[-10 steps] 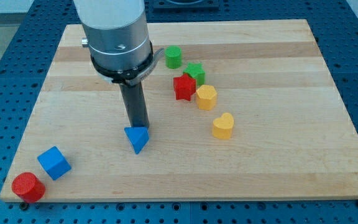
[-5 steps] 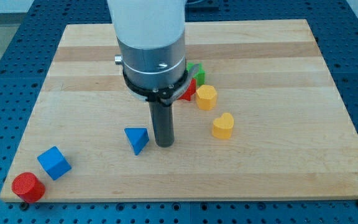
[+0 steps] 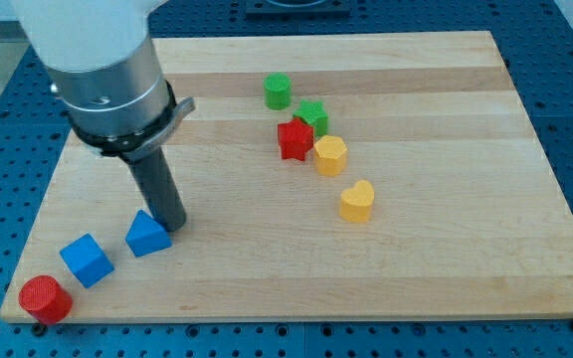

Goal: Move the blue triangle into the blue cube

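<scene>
The blue triangle [image 3: 147, 236] lies on the wooden board [image 3: 446, 259] at the lower left. The blue cube [image 3: 87, 261] sits a short gap to its lower left, not touching it. My tip [image 3: 171, 228] rests on the board right against the triangle's right side. The rod rises from there up to the grey arm body [image 3: 107, 70] at the view's upper left.
A red cylinder [image 3: 44, 298] stands at the board's bottom left corner, beside the blue cube. Right of centre sit a green cylinder [image 3: 278, 91], a green star [image 3: 313, 115], a red star [image 3: 293, 139], a yellow hexagon [image 3: 330, 155] and a yellow heart [image 3: 357, 200].
My tip went round to the triangle's right side, then swept left. The blue triangle slid left and down toward the blue cube. The other blocks have not moved.
</scene>
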Robot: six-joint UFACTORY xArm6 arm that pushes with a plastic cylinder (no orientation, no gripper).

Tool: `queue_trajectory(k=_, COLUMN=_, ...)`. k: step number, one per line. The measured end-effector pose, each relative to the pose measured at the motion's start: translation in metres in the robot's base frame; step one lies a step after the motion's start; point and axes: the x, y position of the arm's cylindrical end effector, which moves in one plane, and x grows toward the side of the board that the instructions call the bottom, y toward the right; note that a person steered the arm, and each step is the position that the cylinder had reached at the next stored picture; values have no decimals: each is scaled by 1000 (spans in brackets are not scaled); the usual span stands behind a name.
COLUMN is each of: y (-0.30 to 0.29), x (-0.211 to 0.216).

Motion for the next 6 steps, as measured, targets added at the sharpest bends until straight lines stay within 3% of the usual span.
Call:
queue_trajectory(k=5, y=-74, x=0)
queue_trajectory(k=6, y=-64, x=-14)
